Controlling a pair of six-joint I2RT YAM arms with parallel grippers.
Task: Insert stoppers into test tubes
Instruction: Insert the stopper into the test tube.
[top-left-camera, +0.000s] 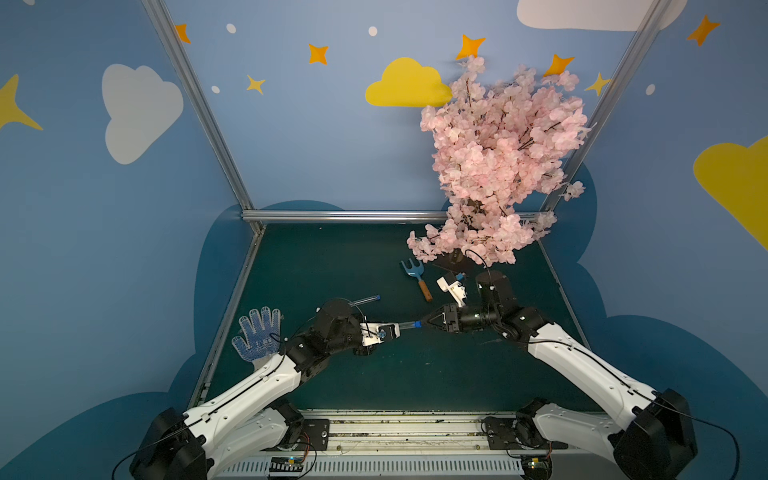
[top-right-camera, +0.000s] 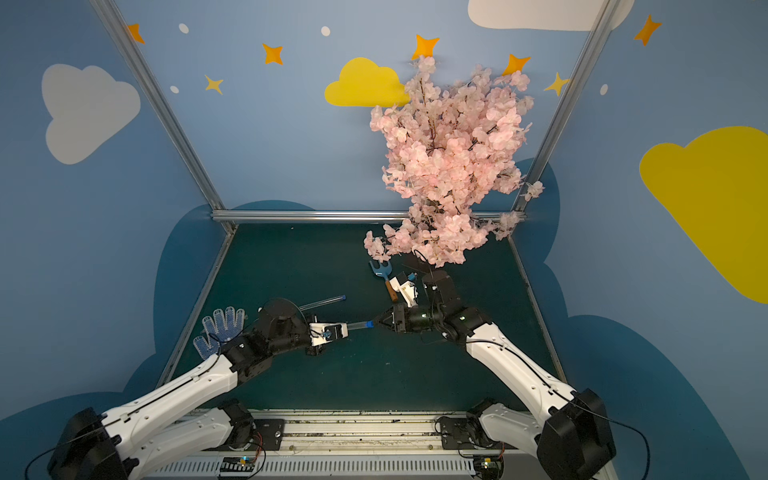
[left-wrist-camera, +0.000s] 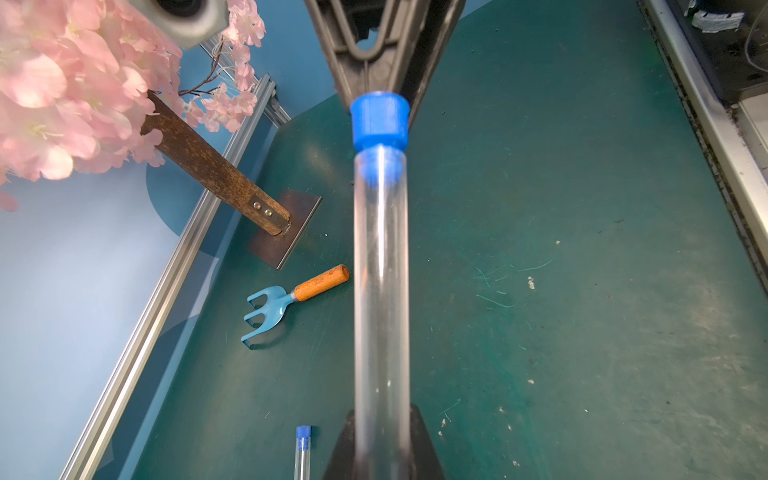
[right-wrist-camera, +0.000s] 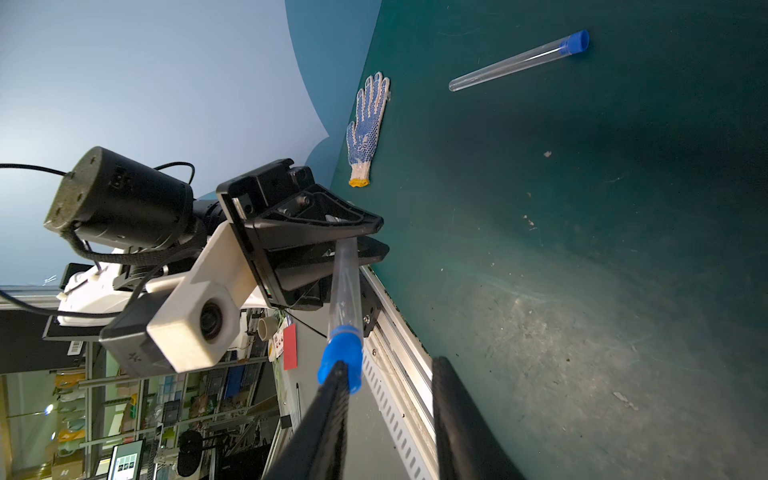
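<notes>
Mid-frame in both top views, the left end effector (right-wrist-camera: 360, 239) is pinching the closed end of a clear test tube (left-wrist-camera: 380, 291) above the green desk (top-left-camera: 395, 382). The right end effector (right-wrist-camera: 390, 368), jaws spread and one finger touching, is apparently pressing a blue stopper (left-wrist-camera: 379, 124) partway into its mouth. Another stoppered tube (top-left-camera: 368, 298) is lying just left of centre. The next move is likely calling for a straight push home. No writing is reading legibly.
</notes>
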